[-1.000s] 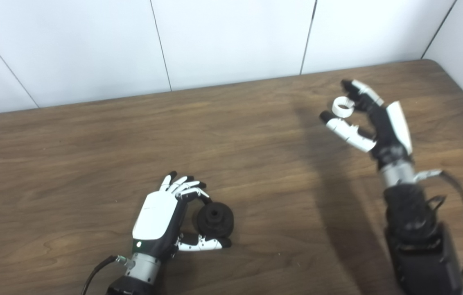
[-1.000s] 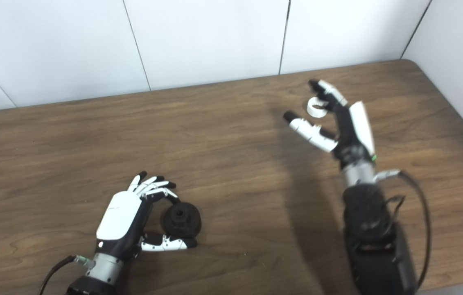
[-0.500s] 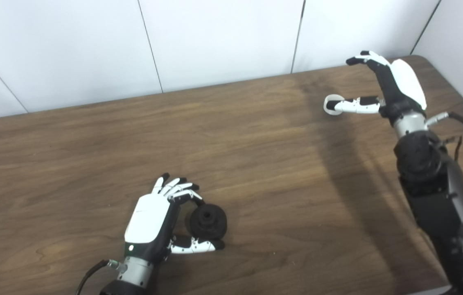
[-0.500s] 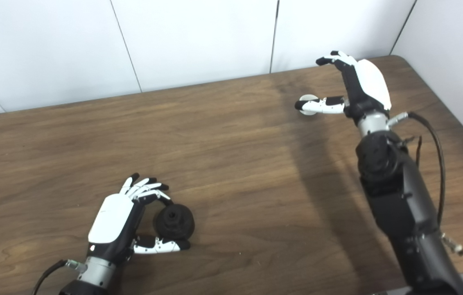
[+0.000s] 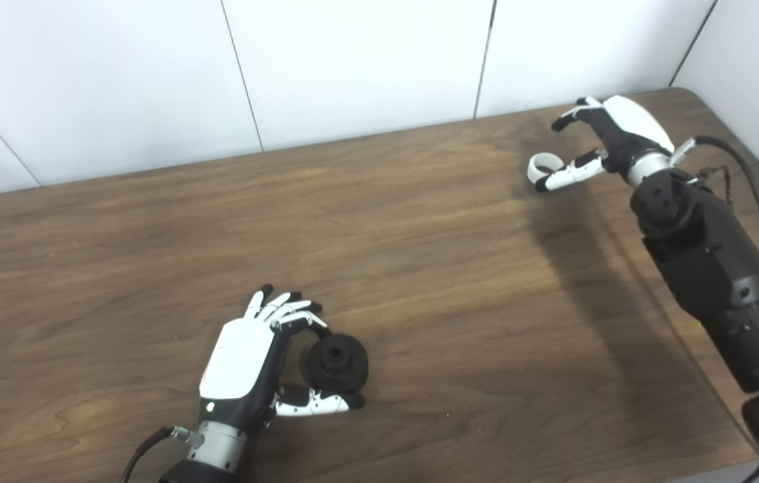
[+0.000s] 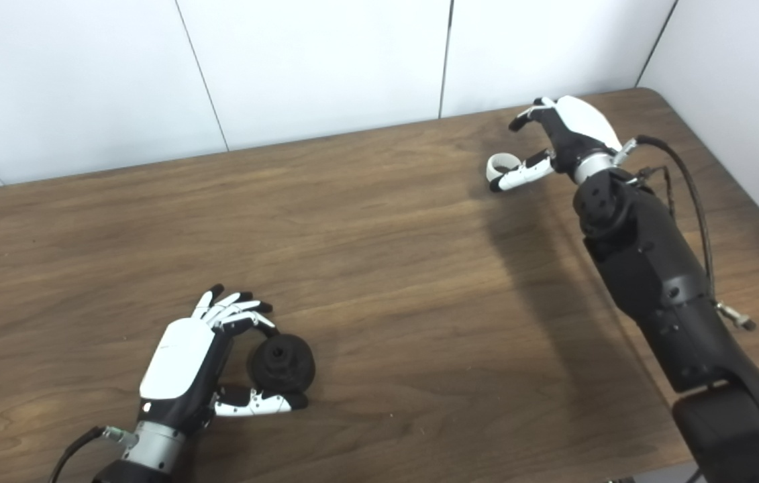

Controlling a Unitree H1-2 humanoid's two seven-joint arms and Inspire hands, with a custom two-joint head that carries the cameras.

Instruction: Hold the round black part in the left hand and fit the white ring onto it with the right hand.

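The white ring (image 5: 544, 166) lies far across the tabletop (image 5: 419, 268) from the round black part (image 5: 337, 363), up toward the right rear corner. It sits just beside the right hand (image 5: 611, 141), whose fingers are spread and hold nothing. The left hand (image 5: 255, 362) is clamped on the black part. One ring, one black part.

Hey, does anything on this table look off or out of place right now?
Nothing looks damaged. The white ring lies far across the table beside the right hand, apart from the black part in the left hand.
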